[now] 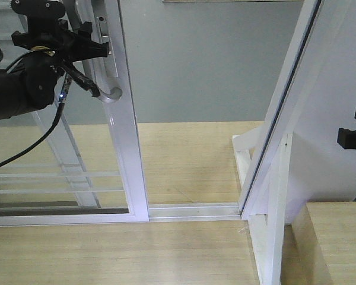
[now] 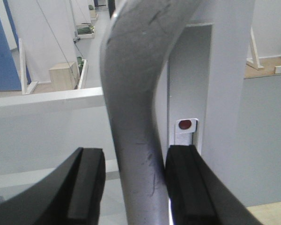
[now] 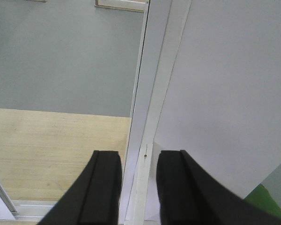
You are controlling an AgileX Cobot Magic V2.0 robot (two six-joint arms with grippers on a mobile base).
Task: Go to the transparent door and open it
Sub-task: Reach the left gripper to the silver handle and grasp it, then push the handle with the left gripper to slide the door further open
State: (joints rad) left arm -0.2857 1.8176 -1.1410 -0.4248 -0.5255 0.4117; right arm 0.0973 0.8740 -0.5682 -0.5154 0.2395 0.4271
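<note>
The transparent door (image 1: 126, 148) stands at the left, a white-framed glass panel with thin horizontal bars low down. Its curved grey metal handle (image 1: 111, 89) runs down the right stile. My left gripper (image 1: 101, 70) straddles that handle. In the left wrist view the handle (image 2: 140, 103) passes between the black fingers: the right finger (image 2: 185, 187) touches it and a narrow gap shows beside the left finger, so the gripper (image 2: 135, 157) is open around it. My right gripper (image 3: 138, 157) hangs open and holds nothing, seen at the right edge of the front view (image 1: 353, 133).
An open gap lies between the door's stile and a slanted white frame post (image 1: 279, 119) with a white panel behind it. A floor track (image 1: 193, 211) crosses the gap. White braces (image 1: 273, 225) and a wooden box (image 1: 338, 237) stand at the lower right.
</note>
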